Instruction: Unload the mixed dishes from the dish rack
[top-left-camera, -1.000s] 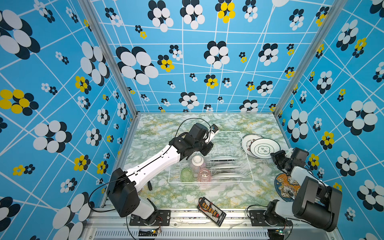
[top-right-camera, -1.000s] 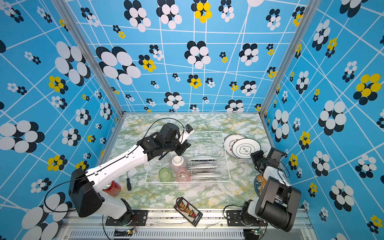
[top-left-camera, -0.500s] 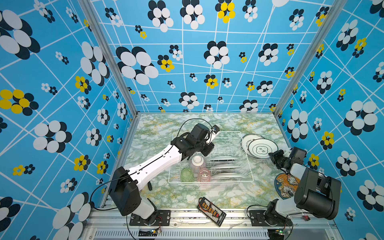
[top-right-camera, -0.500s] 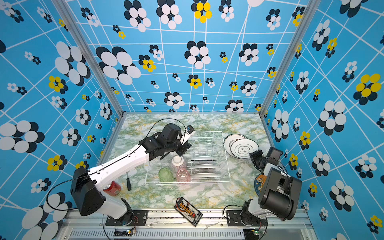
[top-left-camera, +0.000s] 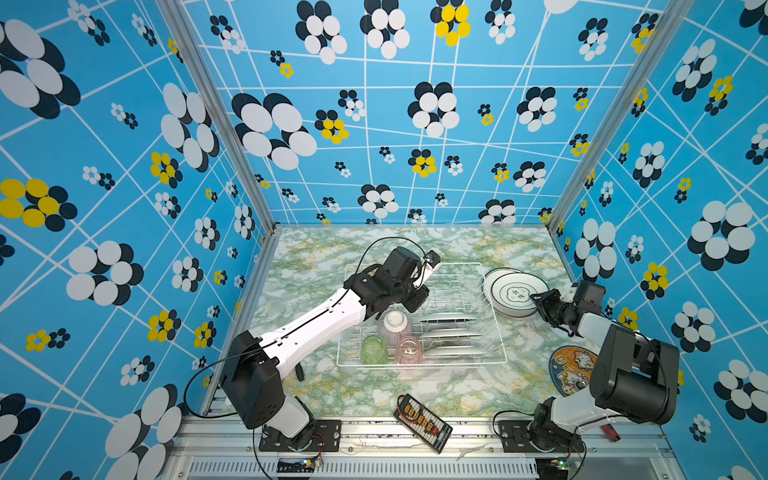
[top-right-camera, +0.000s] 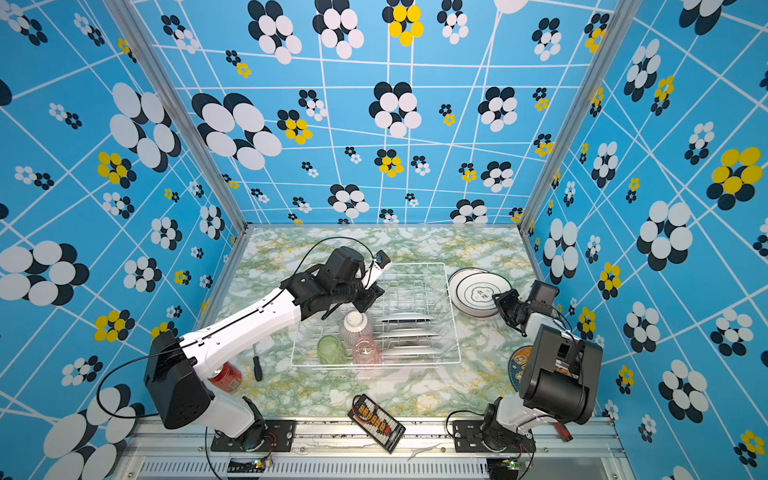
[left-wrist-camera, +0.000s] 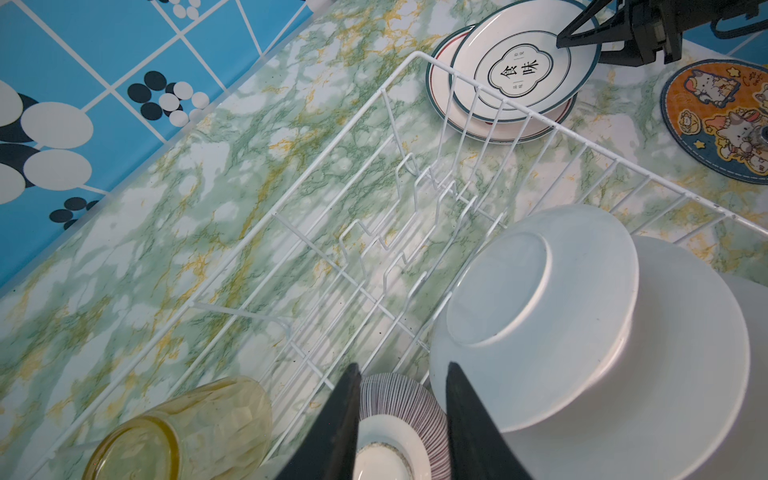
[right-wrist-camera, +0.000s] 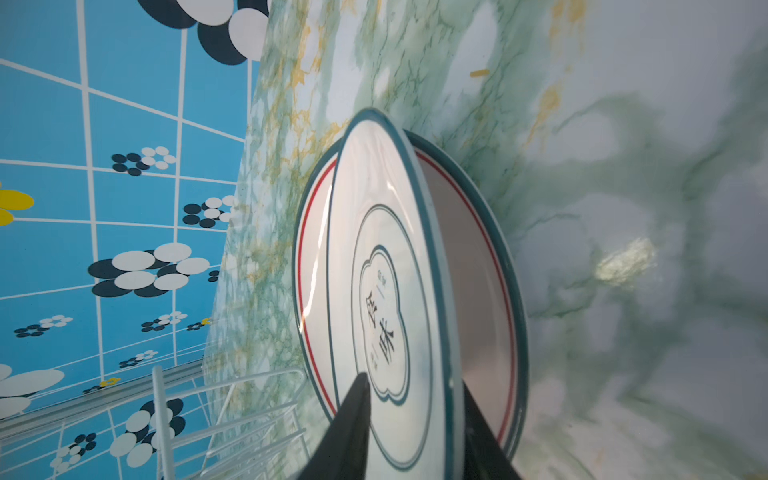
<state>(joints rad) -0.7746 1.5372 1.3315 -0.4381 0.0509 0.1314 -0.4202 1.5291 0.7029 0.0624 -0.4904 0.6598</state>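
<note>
Right gripper: jaws now stand apart, straddling the rim of the top plate w/o clamping. A sec ago they were clenched on it. Plate's let go, resting on the red-lined plate underneath, a bit offset, maybe slightly tilted. Both sit on the counter toward its right edge, just outside the dish rack by the rack's far-right corner. So 2nd plate looks delivered; right arm is free to back off & fetch another.

Left gripper: part-open as before, holding nothing, hovering over the upturned striped bowl in the rack's left half.

Left in rack: bowl, three plates upright in slots, green tumbler & pink tumbler at the near edge, yellow tumbler. Most of the unloading's ahead, I'd judge.
</note>
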